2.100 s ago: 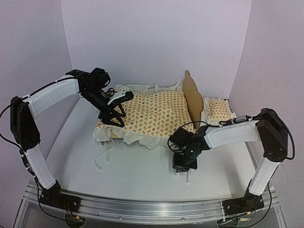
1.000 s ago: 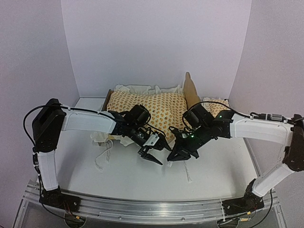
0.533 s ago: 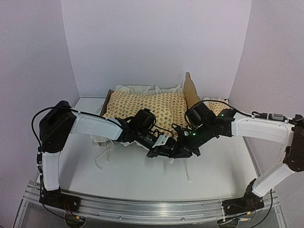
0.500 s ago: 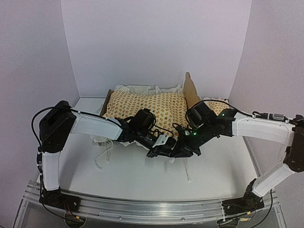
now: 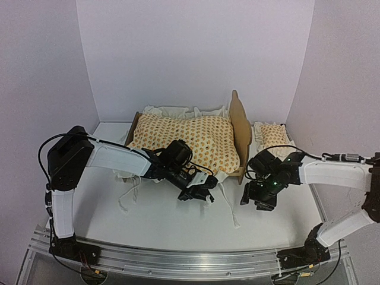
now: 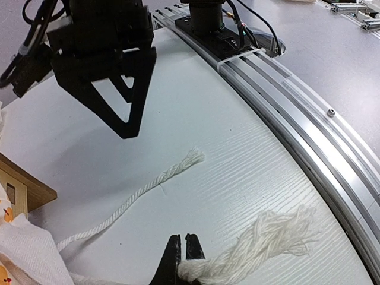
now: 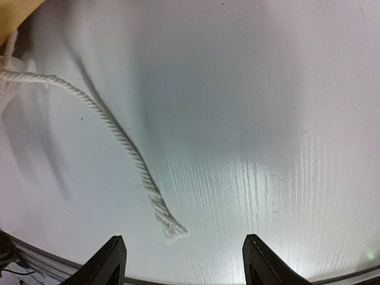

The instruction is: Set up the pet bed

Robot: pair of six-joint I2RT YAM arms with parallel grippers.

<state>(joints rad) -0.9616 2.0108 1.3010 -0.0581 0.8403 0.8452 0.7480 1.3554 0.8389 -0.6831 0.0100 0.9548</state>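
The pet bed [image 5: 240,126] stands at the back, its plywood headboard on the right, with the orange-patterned cushion [image 5: 187,138] lying in it. A frame corner shows in the left wrist view [image 6: 27,189]. My left gripper [image 5: 205,195] sits at the cushion's front edge. Seen from the left wrist, that gripper [image 6: 183,238] is shut on the frayed white tie cord [image 6: 261,240]. A second cord [image 6: 148,185] lies on the table beside it. My right gripper [image 5: 256,200] hangs open right of the bed. From the right wrist it [image 7: 187,262] holds nothing, above a loose cord end [image 7: 166,224].
A small matching pillow [image 5: 273,135] lies right of the headboard. More white cords [image 5: 127,197] trail off the cushion's front left. The aluminium rail [image 6: 309,119] runs along the table's near edge. Lilac walls enclose the back and both sides.
My left gripper has closed on the frayed cord. My right gripper has opened and drawn back to the right, away from the left gripper and the cushion's front.
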